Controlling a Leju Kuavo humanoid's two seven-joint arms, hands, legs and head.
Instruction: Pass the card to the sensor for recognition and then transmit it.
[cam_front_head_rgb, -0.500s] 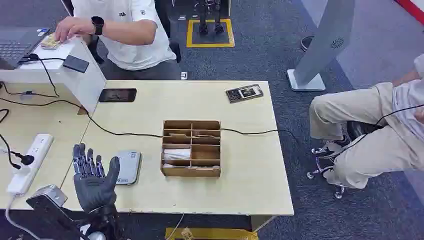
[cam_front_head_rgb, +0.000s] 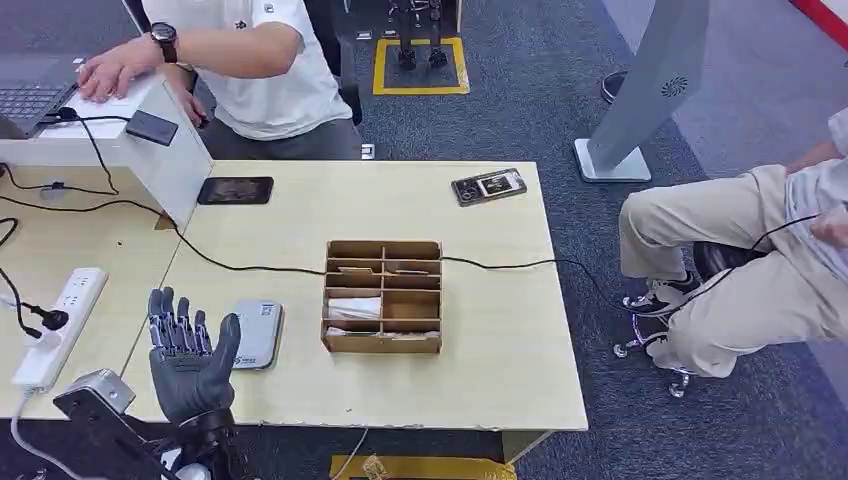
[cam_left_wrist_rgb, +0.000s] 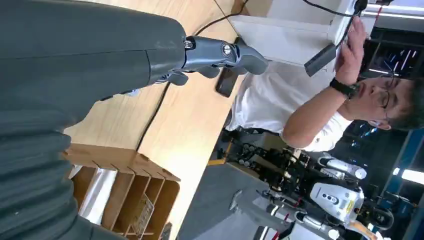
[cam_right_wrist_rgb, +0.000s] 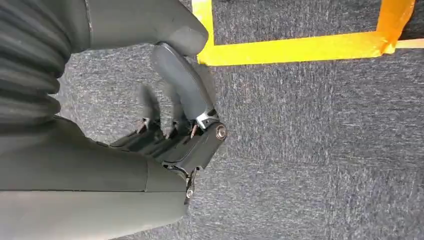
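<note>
My left hand (cam_front_head_rgb: 188, 360) stands upright and open above the table's front left corner, fingers spread and nothing in it; it also shows close up (cam_left_wrist_rgb: 100, 65). Just to its right lies the flat grey sensor pad (cam_front_head_rgb: 258, 333), apart from the hand. A wooden divided box (cam_front_head_rgb: 383, 297) sits mid-table with white cards (cam_front_head_rgb: 353, 308) in one compartment, and its open side shows in the left wrist view (cam_left_wrist_rgb: 125, 190). My right hand (cam_right_wrist_rgb: 170, 135) hangs over grey carpet, holding nothing, fingers loosely apart.
A white box (cam_front_head_rgb: 150, 150) with cables stands at the back left, and a person (cam_front_head_rgb: 250, 60) rests a hand on it. A dark phone (cam_front_head_rgb: 235, 190), another device (cam_front_head_rgb: 488, 186), a power strip (cam_front_head_rgb: 55, 325) and a black cable (cam_front_head_rgb: 250, 268) lie on the table (cam_front_head_rgb: 500, 370). A second person (cam_front_head_rgb: 760, 260) sits at right.
The person's hand on the white box has slid left toward the laptop. My left hand has barely moved.
</note>
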